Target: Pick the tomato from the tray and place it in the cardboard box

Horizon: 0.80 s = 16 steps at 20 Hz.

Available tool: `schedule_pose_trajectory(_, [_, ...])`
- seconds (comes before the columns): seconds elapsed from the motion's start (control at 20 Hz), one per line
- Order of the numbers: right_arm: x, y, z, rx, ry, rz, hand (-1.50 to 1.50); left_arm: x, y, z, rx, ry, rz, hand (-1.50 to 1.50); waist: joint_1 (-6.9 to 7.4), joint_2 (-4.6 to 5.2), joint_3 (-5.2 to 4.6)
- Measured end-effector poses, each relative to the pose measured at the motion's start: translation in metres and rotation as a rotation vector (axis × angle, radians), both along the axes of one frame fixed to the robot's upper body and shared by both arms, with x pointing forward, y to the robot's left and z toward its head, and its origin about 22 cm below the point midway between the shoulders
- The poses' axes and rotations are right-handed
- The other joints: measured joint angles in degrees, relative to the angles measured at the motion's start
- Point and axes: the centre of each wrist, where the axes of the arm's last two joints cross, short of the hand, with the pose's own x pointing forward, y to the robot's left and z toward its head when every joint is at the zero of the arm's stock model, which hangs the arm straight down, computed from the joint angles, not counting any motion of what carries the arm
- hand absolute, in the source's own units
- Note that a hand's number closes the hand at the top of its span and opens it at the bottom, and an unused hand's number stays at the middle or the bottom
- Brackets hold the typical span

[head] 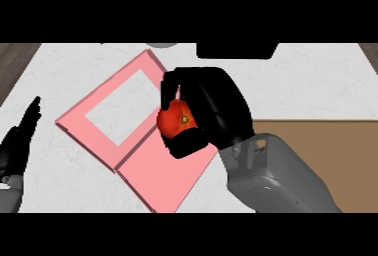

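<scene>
A red tomato (176, 119) is held in my right hand (214, 107), whose black fingers and thumb curl round it above the pink cardboard box. The cardboard box lies slanted on the white counter, with a pale rectangular patch in its upper half. The tray shows as a brown area at the right edge, partly hidden behind my right forearm. My left hand (18, 145) rests at the left edge, fingers straight and pointing up, holding nothing.
A black object (236, 50) sits at the top of the counter, with a grey round thing (161, 45) beside it at the top edge. Dark wood floor shows at the upper corners.
</scene>
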Motion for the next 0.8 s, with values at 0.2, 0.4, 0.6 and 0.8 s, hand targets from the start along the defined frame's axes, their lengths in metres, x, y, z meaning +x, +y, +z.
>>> schedule_pose_trajectory(0.2, [0.022,0.031,-0.012,-0.001,0.026,-0.008,1.50,0.005,-0.009,0.000,-0.002,0.000,-0.007,0.00,0.22,0.08,0.01])
schedule_pose_trajectory(0.4, [0.039,0.052,-0.028,-0.040,0.046,-0.027,1.50,0.011,-0.014,-0.004,0.007,0.000,-0.010,0.00,0.31,0.14,0.01])
schedule_pose_trajectory(0.6, [0.058,0.061,-0.046,-0.039,0.098,-0.102,-1.50,0.017,-0.014,-0.001,0.004,-0.004,-0.021,0.00,0.95,0.29,0.00])
schedule_pose_trajectory(0.8, [0.068,0.062,-0.066,-0.006,0.197,-0.138,-1.50,0.018,-0.019,0.004,0.009,-0.009,-0.031,0.00,1.69,0.38,0.02])
